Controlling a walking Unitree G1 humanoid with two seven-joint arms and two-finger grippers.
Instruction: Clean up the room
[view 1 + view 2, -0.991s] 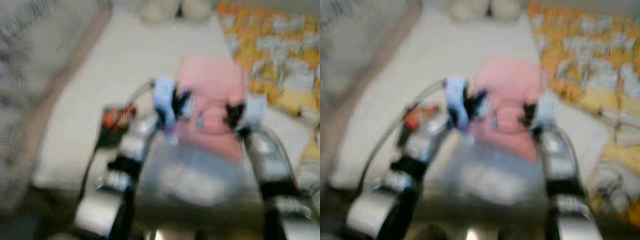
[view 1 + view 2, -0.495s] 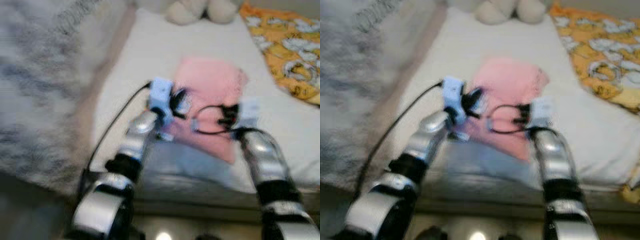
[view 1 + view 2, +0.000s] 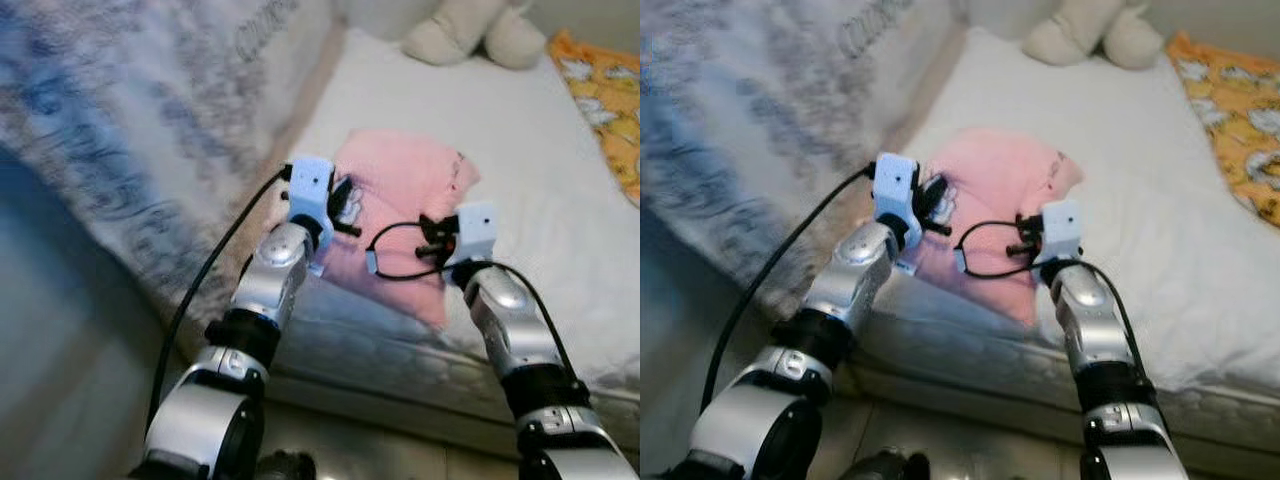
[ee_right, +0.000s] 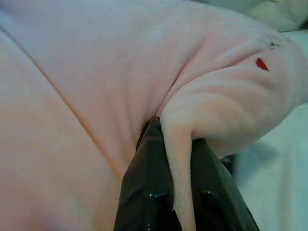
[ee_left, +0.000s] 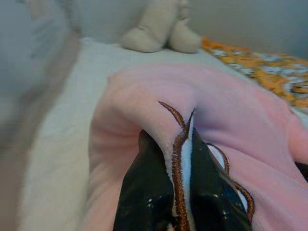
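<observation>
Camera view has swung left since a second ago; the grasp is unchanged. Left gripper (image 5: pixel 180 192) and right gripper (image 4: pixel 179 192) each pinch a fold of the pink pillow (image 3: pixel 400 190), held up over the bed (image 3: pixel 560 180).

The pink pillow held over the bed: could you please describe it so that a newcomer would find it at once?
Start at the white mattress, with a cream plush toy at its far end. Held up over the mattress's front edge is the pink pillow, a soft fleece piece with brown and white stitched trim. It is the only pink thing there, pinched by the left claw and the right claw.
</observation>
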